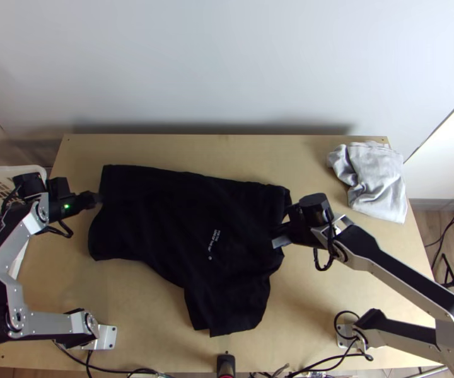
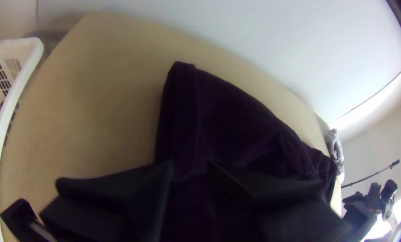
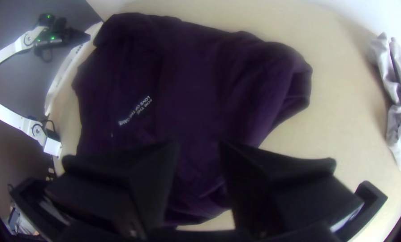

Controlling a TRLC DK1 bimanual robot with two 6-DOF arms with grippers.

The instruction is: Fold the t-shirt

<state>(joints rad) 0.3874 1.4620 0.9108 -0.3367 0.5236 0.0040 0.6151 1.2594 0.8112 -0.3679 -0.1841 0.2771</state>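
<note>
So I'm looking at a black t-shirt point(image 1: 176, 214) around the middle of the desk point(image 1: 328, 309), shifted a bit toward my left arm, roughly spread but crooked, with the small white print point(image 1: 214, 244) facing up and 1 flap point(image 1: 227, 315) sticking out toward the near edge. My left fingers point(image 2: 119, 190) are at the left end of the shirt, parted with a modest gap; I can see dark fabric past them, but nothing looks pinched. My right fingers point(image 3: 272, 175) are over the right side, also parted, no grip on anything that I can see. Can't tell whether either of the 2 sets is actually touching cloth. To me this is still the straightening-out part, and I'd get that right before any real fold. I'd go in low and flat with the fingers straddling an actual edge, then close on just a small bite, because black on black makes it super easy to grab extra layers. Then I'd pull gently outward, keeping the cloth close to the desk so it slides flat and doesn't bunch. The rumpled right side probably wants smoothing first. Yank with only 1 arm and the whole shirt likely swivels, so I'd have the other pin it lightly.
</note>
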